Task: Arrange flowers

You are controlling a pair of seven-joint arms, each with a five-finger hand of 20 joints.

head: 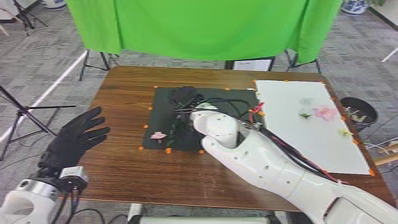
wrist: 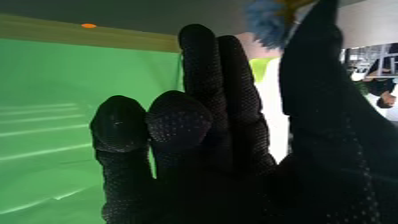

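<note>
Black mat [head: 163, 116] with pink flower [head: 158, 135], right hand [head: 184, 98] above

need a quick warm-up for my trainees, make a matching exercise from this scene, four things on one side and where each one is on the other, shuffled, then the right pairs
Things
1 left hand
2 right hand
3 big pink flower
4 green cloth

Places
A on the white sheet
B beyond the far edge of the table
C over the black mat
D left of the black mat

Right pairs: 1-D, 2-C, 3-A, 4-B
</note>
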